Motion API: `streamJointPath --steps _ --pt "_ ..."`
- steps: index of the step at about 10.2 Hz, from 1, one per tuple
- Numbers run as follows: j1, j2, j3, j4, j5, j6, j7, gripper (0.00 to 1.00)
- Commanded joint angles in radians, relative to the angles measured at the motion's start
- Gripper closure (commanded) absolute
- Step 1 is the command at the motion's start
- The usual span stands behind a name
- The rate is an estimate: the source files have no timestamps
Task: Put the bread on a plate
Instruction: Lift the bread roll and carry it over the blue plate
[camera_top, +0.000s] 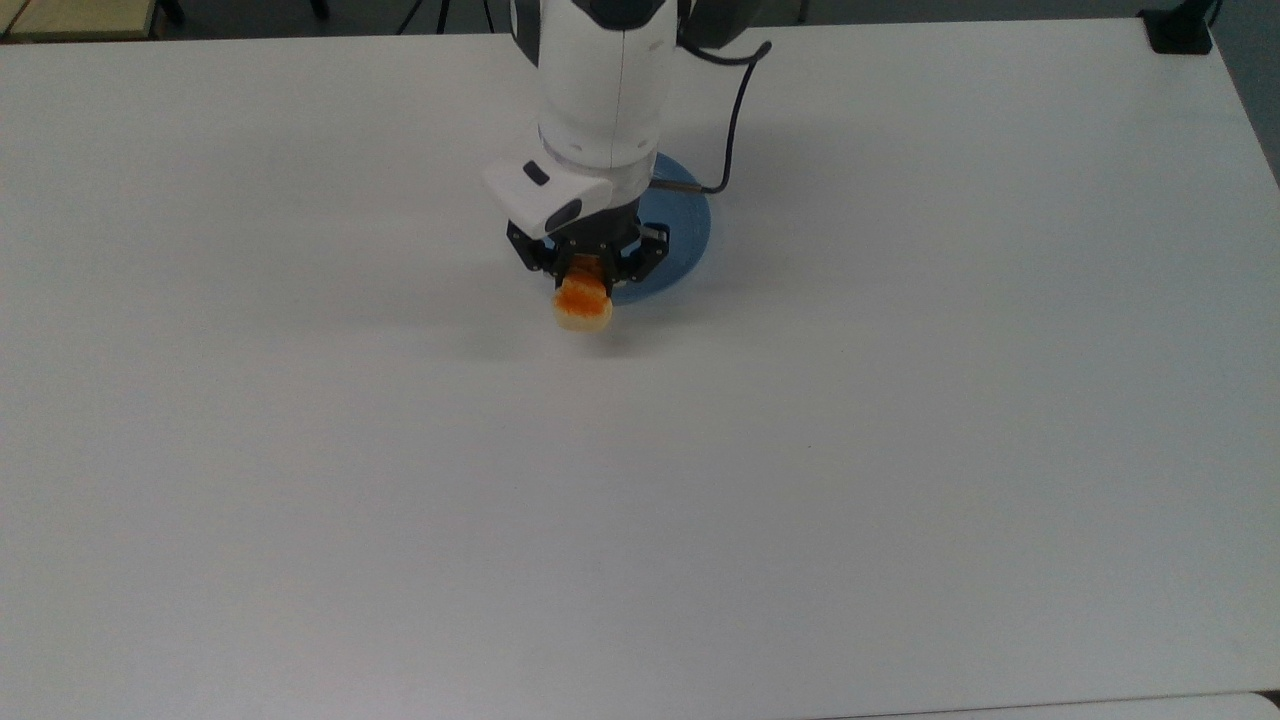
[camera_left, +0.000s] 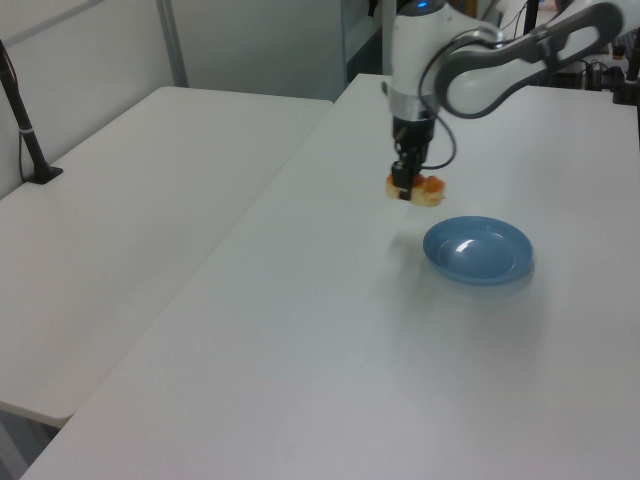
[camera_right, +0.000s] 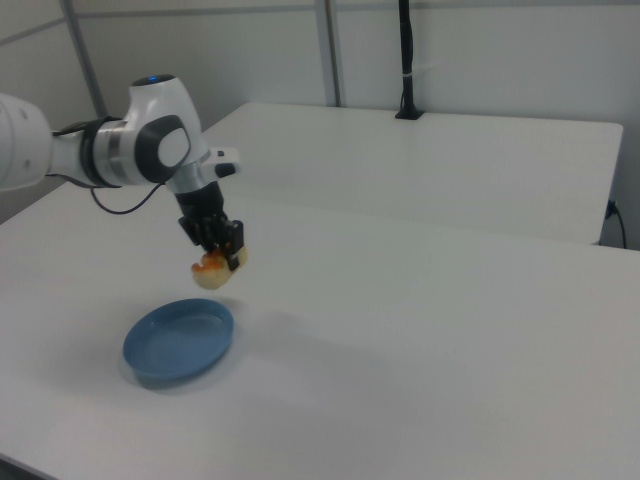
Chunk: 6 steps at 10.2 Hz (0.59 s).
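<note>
1 small orange-glazed bread loaf (camera_right: 213, 269) hangs clamped in my black two-finger gripper (camera_right: 222, 252), above the white table (camera_top: 900, 450), beside the glossy light-blue round plate (camera_right: 180, 340). I judge the end-on hold risky: it may slip out short of the plate.

White table (camera_top: 900, 450), 2nd white table (camera_left: 130, 190) beside it w/ black pole (camera_right: 406, 60) clamped at edge

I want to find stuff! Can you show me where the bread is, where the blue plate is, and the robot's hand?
bread (camera_right: 213, 268), right view, on its orange glazed top.
blue plate (camera_left: 478, 250), left view, on its bare middle.
hand (camera_top: 590, 268), top view, between the fingertips holding the bread.
</note>
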Motion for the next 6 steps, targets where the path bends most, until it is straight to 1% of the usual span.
streamJointPath --steps 1,2,3,4,6 --pt "0.021 -0.269 -0.007 -0.372 -0.001 0.129 0.012 0.57" --pt "0.05 -0.283 -0.008 -0.443 0.0 0.181 0.017 0.57" --pt "0.068 -0.282 -0.008 -0.483 0.0 0.209 0.024 0.57" --pt "0.07 -0.28 -0.008 -0.516 0.0 0.229 0.029 0.57" --pt "0.069 -0.25 -0.007 -0.536 0.0 0.304 0.076 0.57"
